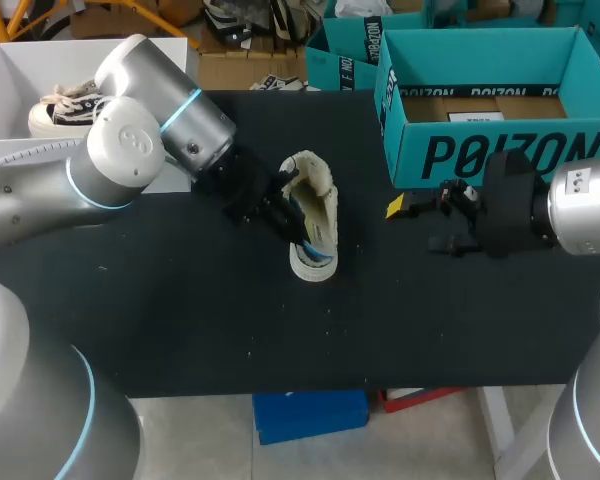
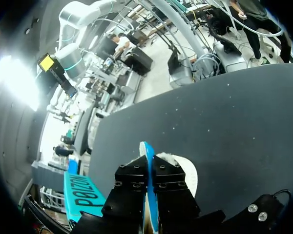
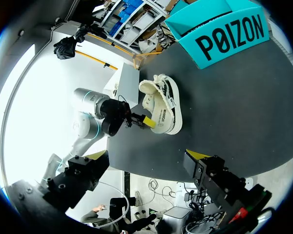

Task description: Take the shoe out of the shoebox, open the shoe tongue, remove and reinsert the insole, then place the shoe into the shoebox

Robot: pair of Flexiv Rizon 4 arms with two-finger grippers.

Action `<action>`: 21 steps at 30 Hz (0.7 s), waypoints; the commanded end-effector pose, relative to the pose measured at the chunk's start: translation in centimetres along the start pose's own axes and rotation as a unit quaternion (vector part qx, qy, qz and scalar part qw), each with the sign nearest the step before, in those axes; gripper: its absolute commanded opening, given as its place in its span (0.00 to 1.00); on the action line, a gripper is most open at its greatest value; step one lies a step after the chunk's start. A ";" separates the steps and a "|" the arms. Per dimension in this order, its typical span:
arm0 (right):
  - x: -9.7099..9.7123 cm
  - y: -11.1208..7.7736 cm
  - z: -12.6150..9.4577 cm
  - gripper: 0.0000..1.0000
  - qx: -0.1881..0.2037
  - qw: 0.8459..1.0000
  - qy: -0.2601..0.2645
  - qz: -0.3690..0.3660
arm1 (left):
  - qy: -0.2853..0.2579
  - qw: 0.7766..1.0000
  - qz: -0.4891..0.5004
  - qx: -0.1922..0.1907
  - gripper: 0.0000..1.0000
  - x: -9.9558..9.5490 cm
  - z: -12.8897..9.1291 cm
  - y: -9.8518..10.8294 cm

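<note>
We're over the black table (image 1: 180, 300), and the cream high-top shoe (image 1: 318, 200) stands upright near the middle, out of its box. Our left arm comes in from the left and its gripper (image 1: 292, 222) is right at the shoe's opening. The arm's dark wrist hides part of that opening from above. From the left wrist we see the two black fingers (image 2: 132, 181) pressed close together, with the thin blue insole (image 2: 147, 155) clamped edge-on between them. The cream shoe sits just behind.

On the right, the teal shoebox (image 1: 500, 155) stands open at the far right of the table, apart from the shoe. Its brown cardboard floor carries a white label (image 1: 483, 116) whose print is too small to make out. Bold dark lettering runs across its front wall, and dark print also shows on the shoe's side in the right wrist view.

Our right gripper (image 1: 415, 225) hangs between the shoe and the box's front wall. Its yellow-tipped fingers are spread wide with nothing between them.

At the far left sits a white box (image 1: 20, 70) with a dark-and-white sneaker (image 1: 65, 108) inside, partly hidden behind our left arm.
</note>
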State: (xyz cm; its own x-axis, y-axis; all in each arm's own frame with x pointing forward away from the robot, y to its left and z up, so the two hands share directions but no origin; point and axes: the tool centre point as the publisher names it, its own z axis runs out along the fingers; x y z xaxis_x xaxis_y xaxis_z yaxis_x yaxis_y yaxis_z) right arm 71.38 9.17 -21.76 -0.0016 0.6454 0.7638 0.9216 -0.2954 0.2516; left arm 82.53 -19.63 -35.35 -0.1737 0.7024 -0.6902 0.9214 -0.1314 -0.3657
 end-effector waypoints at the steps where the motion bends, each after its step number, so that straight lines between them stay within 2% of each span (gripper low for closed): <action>1: 0.1 0.0 0.1 1.00 0.000 1.000 -0.001 0.000 | 0.005 1.000 0.001 -0.007 0.00 0.0 0.1 0.6; 21: 0.1 0.0 0.1 1.00 0.000 1.000 -0.001 0.000 | 0.012 0.998 -0.012 -0.056 0.00 0.3 -0.2 3.9</action>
State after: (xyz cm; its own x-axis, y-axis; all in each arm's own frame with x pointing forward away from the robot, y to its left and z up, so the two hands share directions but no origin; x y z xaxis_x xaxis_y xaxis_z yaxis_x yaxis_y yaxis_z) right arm 71.38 9.17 -21.75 -0.0016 0.6454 0.7638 0.9216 -0.2954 0.2516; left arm 85.73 -19.40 -36.49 -0.1878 0.7194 -0.6687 0.9493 -0.0418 -0.3116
